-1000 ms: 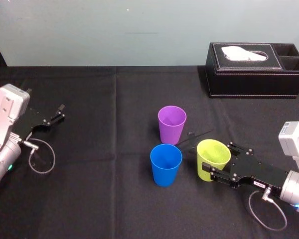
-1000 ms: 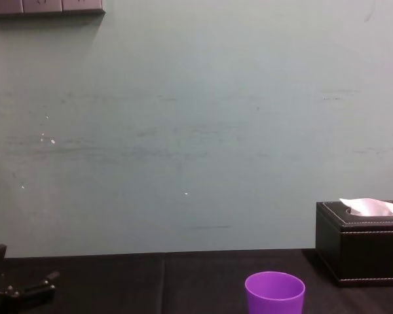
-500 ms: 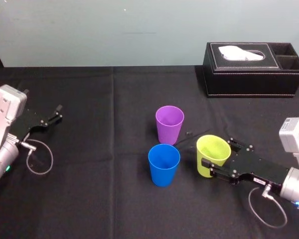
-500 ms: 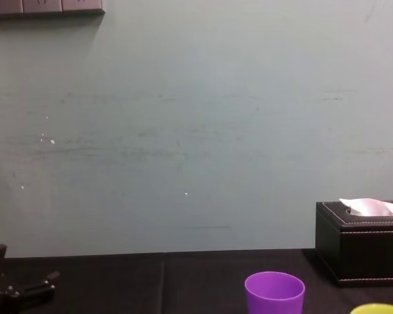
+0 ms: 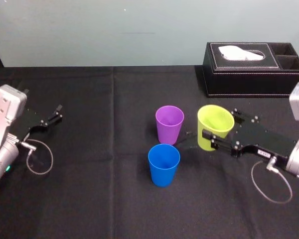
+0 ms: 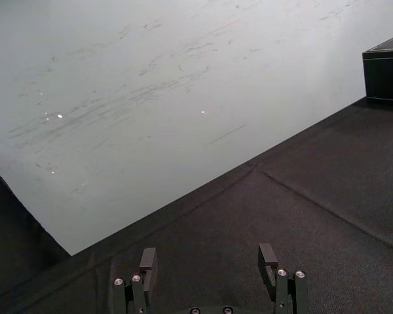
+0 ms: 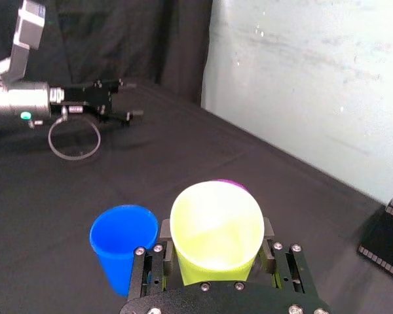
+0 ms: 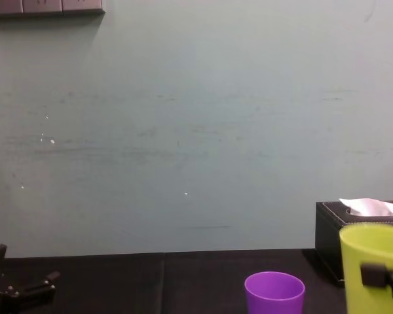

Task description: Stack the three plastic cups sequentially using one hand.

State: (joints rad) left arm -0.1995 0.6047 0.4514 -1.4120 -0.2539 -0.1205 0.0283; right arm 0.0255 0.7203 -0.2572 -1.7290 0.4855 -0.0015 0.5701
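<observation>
Head view: the right gripper (image 5: 215,130) is clamped on the yellow-green cup (image 5: 215,119), one thin finger on each side of its wall, mouth up. The purple cup (image 5: 170,124) stands upright just beyond the fingertips, to their left and apart from the held cup. The blue cup (image 5: 164,164) stands upright to the left of the gripper as well, closer to the robot's body than the fingertips, near the purple cup without touching it. A black tissue box (image 5: 254,69) sits farther out than the gripper, at the far side of the black table cloth (image 5: 114,209).

From the right wrist camera the yellow-green cup (image 7: 216,226) sits squarely between the two fingers (image 7: 164,232), with the blue cup (image 7: 121,239) off to one side.

In the chest view the rim of the held cup (image 8: 373,255) stands higher than the rim of the purple cup (image 8: 274,293).

The left gripper (image 5: 56,113) rests far to the left, well apart from all three cups, fingers spread with nothing between them (image 6: 207,261).
</observation>
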